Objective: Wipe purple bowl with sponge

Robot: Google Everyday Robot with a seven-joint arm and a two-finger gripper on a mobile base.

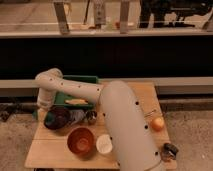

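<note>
Worktop (60, 152) of pale wood carries the purple bowl (58, 117) near its left edge, in front of a green bin (80, 82). The end effector (48, 111) sits low at the bowl's left rim; I cannot tell its grip state. An orange bowl (81, 140) and white cup (104, 143) stand nearer, an orange fruit (158, 123) well right

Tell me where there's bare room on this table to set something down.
Bare wood lies along the front left edge of the table, before the red bowl, and right around the orange. It's crowded back left: purple bowl, green bin, and the end effector over the bowl.
</note>
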